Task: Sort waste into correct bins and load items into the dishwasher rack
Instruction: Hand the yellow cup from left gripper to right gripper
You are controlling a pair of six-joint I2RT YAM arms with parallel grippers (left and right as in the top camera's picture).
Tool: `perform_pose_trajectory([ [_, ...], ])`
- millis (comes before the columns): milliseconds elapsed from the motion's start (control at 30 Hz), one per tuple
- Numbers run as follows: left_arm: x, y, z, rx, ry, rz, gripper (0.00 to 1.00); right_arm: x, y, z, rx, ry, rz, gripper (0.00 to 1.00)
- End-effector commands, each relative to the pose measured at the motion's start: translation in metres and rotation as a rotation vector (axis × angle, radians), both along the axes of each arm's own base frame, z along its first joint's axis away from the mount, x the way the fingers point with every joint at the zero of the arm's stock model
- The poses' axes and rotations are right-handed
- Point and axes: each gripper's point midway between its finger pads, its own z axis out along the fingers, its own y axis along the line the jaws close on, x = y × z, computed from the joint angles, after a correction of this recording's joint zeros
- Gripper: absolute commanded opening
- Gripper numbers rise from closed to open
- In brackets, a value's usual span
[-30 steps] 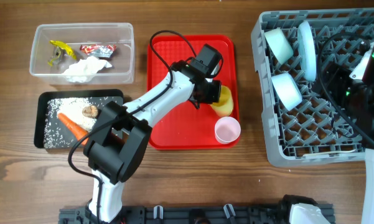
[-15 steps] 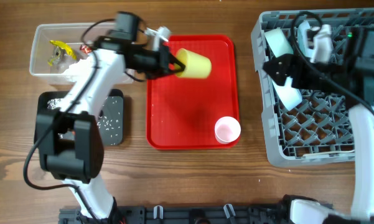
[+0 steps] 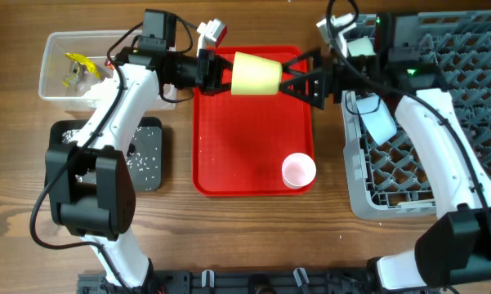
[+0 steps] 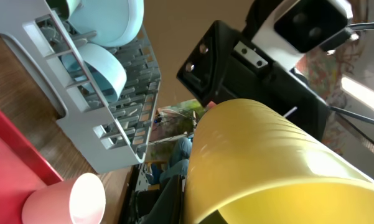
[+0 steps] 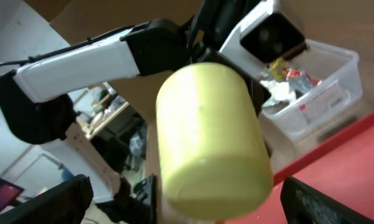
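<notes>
**Handover above the tray.** Your left gripper (image 3: 219,72) is clamped on the rim of the pale yellow plastic cup (image 3: 256,73), which lies on its side in the air over the flat red plastic tray (image 3: 245,155). Your right gripper (image 3: 299,80) faces the cup's base with its fingers spread wide; you cannot tell whether they touch it. The sticker on the clear plastic rectangular tub (image 5: 323,87) is too blurred to read.

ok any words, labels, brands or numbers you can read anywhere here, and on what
Nothing can be read in any view.
Sticker on the clear tub: some print, too blurred to read.
Red-and-white wrapper in the tub: markings too small to read.
</notes>
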Motion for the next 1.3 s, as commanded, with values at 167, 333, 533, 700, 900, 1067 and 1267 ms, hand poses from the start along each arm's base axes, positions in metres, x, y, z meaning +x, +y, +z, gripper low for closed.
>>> perform_pose_trajectory([
  [167,-0.011,-0.004,0.017,-0.054,-0.039,-0.043,0.04,0.009,0.014,-0.011,-0.051,0.066,-0.049,0.97],
  [333,-0.011,-0.004,0.017,-0.054,-0.039,-0.043,0.04,0.01,0.025,-0.021,-0.06,0.091,-0.027,0.72],
  [533,-0.011,-0.004,0.017,-0.055,-0.039,-0.043,0.04,0.009,0.032,-0.028,-0.059,0.108,-0.006,0.6],
  [700,-0.01,-0.004,0.017,-0.053,-0.039,-0.042,0.04,0.01,0.033,-0.027,-0.056,0.11,-0.006,0.43],
  [900,-0.01,-0.004,0.017,-0.053,-0.039,-0.041,0.35,0.014,0.032,-0.024,-0.046,0.114,-0.019,0.39],
  [1067,-0.01,-0.004,0.017,-0.053,-0.039,-0.041,0.43,0.025,0.019,-0.021,-0.04,0.113,-0.065,0.38],
  [1267,-0.01,-0.004,0.017,-0.052,-0.039,-0.041,0.46,0.06,-0.025,-0.039,-0.129,0.151,-0.288,0.38],
])
